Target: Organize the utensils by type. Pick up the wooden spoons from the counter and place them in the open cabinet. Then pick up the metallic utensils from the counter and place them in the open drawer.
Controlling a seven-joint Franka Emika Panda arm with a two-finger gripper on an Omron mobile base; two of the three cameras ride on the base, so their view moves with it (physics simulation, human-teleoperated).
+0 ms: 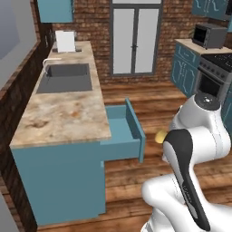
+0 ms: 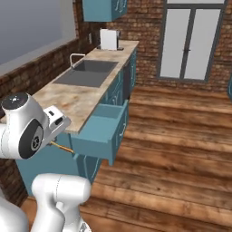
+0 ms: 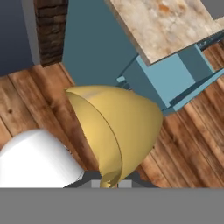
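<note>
The tool (image 3: 109,181) is clamped on the yellow-ended metallic utensil (image 3: 116,131), carrying it above the floor just off the open drawer (image 1: 129,124), presumably to drop it inside.

Sink (image 1: 63,78) set in the table (image 1: 63,118); open drawer (image 1: 122,131) jutting from its front; utensil (image 3: 116,131) in pincer (image 3: 109,181), above the floor.
</note>
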